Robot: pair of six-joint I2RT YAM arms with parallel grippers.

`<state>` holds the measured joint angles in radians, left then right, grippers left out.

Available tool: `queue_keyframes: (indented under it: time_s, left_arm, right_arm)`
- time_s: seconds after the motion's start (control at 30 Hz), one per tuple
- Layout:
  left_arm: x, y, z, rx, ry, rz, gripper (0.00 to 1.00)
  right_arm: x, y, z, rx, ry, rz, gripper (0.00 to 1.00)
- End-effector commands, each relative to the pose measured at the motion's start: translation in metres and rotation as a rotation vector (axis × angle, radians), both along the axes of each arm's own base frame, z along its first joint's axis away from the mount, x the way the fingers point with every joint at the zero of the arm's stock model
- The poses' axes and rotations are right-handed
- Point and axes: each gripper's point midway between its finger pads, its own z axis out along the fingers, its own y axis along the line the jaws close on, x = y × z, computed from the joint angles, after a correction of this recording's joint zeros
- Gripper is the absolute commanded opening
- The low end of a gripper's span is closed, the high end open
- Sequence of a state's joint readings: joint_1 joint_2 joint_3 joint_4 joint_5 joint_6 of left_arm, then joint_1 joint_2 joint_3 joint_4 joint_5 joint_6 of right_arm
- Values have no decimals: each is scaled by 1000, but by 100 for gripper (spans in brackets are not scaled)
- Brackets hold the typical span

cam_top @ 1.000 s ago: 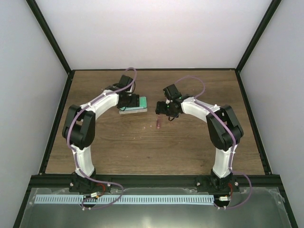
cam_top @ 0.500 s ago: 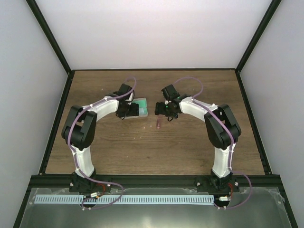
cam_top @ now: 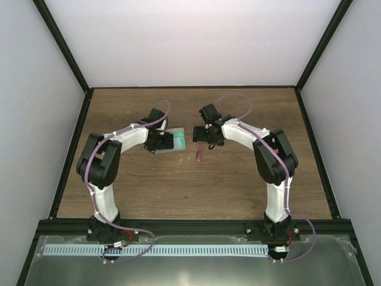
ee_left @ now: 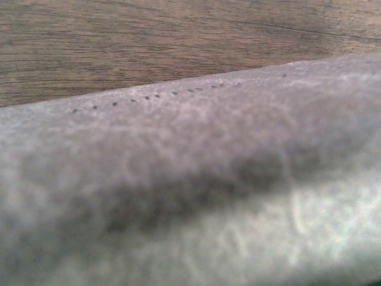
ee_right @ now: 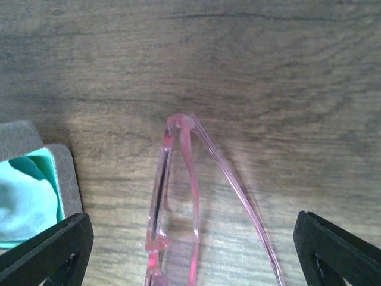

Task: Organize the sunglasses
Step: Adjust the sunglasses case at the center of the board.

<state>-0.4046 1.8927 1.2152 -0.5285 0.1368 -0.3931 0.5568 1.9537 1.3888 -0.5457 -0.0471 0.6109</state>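
The sunglasses [ee_right: 178, 202], a thin pink frame with folded arms, lie on the wooden table between my right gripper's fingers. In the top view the sunglasses [cam_top: 197, 155] are just in front of my right gripper [cam_top: 203, 140]. My right gripper [ee_right: 190, 238] is wide open with one finger on each side of the frame, touching nothing. The grey case [cam_top: 177, 138] with green lining lies open to the left and also shows in the right wrist view [ee_right: 36, 185]. My left gripper [cam_top: 163, 143] is at the case's left side. The left wrist view is filled by the blurred grey case [ee_left: 190, 179], and its fingers are hidden.
Bare wooden table [cam_top: 238, 179] surrounds the case and the sunglasses. A black frame [cam_top: 190, 88] and white walls enclose the table on three sides.
My left gripper has come down from over the case to its left side, and the case has shifted slightly towards me. My right gripper has moved a little left and back, over the sunglasses.
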Motion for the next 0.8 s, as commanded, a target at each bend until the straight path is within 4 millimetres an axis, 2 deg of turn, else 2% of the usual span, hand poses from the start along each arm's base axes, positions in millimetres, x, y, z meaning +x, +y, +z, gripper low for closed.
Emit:
queue_keyframes:
  time_s: [0.0,0.17,0.37,0.47,0.53,0.63,0.77]
  left_arm:
    - [0,-4,11,-31,-30,-1,72]
    - [-2,-3,8,-26,-24,-6,73]
    - [-3,-2,5,-20,-19,-8,73]
    - [-3,-3,5,-25,-19,-9,73]
    - [-2,-3,6,-26,-22,-12,73]
    - [-1,-4,7,-31,-22,-13,73]
    - [-1,-6,7,-39,-22,-17,73]
  right_arm:
    - [10,2,-1,-83,-22,8,95]
    - [7,2,-21,-146,25,14,91]
    - [-5,5,-36,-215,55,28,71]
    - [-6,3,-38,-224,61,17,53]
    - [-6,2,-36,-231,57,12,45]
    - [-5,-2,-33,-254,49,8,36]
    - [-4,-8,-27,-279,35,1,31]
